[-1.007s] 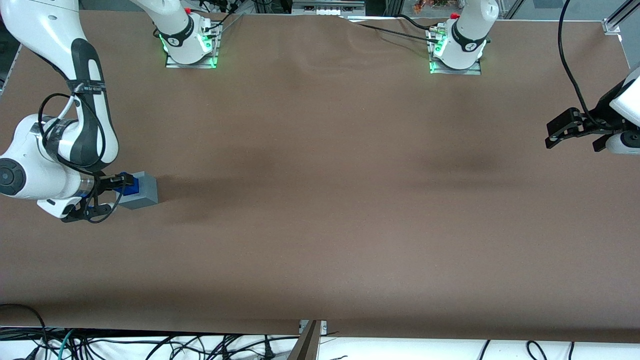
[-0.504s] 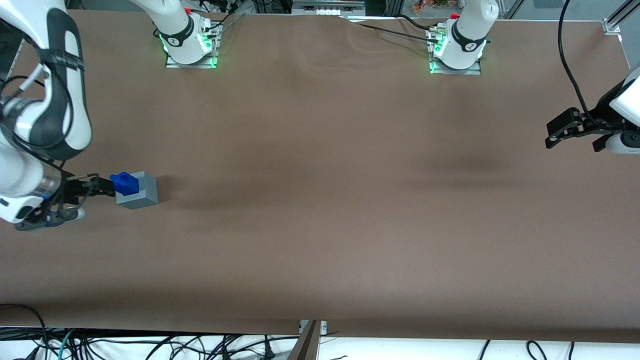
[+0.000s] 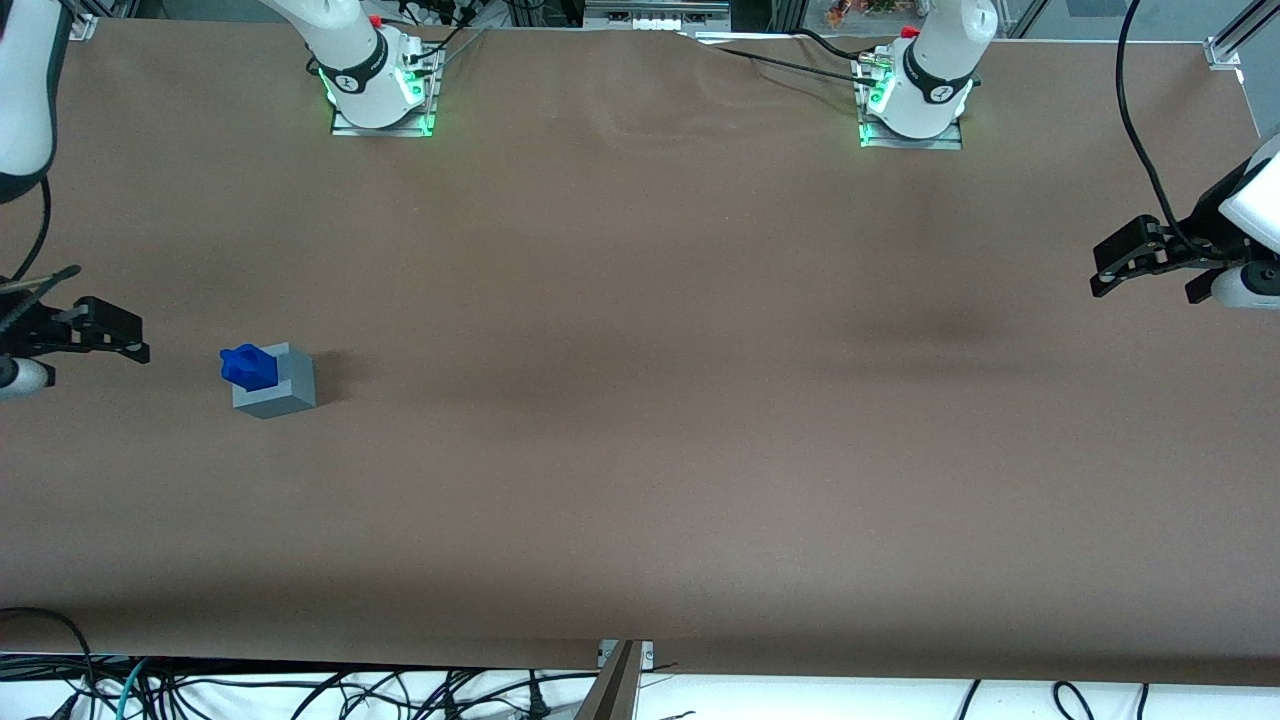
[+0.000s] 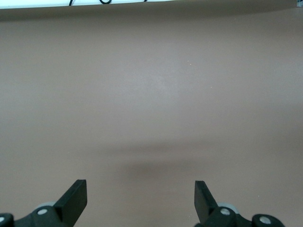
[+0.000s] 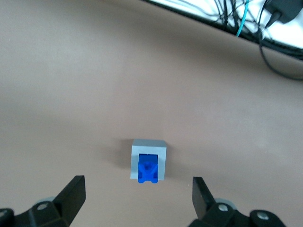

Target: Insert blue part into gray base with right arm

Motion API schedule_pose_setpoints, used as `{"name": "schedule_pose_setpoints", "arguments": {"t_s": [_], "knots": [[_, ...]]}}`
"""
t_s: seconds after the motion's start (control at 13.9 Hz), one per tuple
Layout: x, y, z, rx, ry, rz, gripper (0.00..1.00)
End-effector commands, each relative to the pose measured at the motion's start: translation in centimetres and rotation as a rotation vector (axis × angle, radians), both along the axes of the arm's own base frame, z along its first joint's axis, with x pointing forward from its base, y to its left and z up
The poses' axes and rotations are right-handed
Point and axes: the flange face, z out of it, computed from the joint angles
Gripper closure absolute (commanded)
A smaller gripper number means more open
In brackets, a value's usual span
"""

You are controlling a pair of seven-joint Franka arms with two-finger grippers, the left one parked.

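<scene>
A broad brown tabletop [image 3: 640, 400] spreads under both arms, smooth apart from a few shallow creases near the arm mounts. Toward the working arm's end of it stands the gray base [image 3: 275, 385], and the blue part [image 3: 248, 366] sits in the socket on its top, sticking up above the cube's rim. In the right wrist view the blue part [image 5: 147, 168] fills most of the recess of the gray base [image 5: 148, 160], with a gray border showing around it.

The right arm [image 3: 25, 90] is raised at the table's edge, and its tool [image 3: 110, 340] hangs well apart from the base, farther out toward that end of the tabletop and clear of the part. The tool [image 5: 137, 198] has its two fingers [image 5: 72, 194] spread wide with nothing between them; bare tabletop and the assembled pair show through the gap. Nothing lies between tool and base.

Loose cables [image 5: 246, 26] run along the table's edge, and more cables [image 3: 300, 690] trail below the near edge.
</scene>
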Motion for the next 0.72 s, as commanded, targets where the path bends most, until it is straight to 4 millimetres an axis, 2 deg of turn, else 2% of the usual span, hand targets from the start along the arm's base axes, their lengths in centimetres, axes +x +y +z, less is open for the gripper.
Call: {"name": "schedule_pose_setpoints", "arguments": {"t_s": [0.0,0.07,0.22,0.36,0.5,0.65], "knots": [[0.2,1.0,1.2,-0.002,-0.028,0.022,0.0],[-0.2,0.6,2.4,0.006,-0.054,-0.004,0.0],[-0.8,-0.1,3.4,0.022,-0.074,-0.087,0.0],[-2.2,-0.3,2.8,0.042,-0.048,-0.09,0.0],[-3.7,1.6,3.4,-0.013,-0.04,-0.058,0.0],[-4.9,2.5,3.3,-0.017,-0.021,-0.142,0.0]]}}
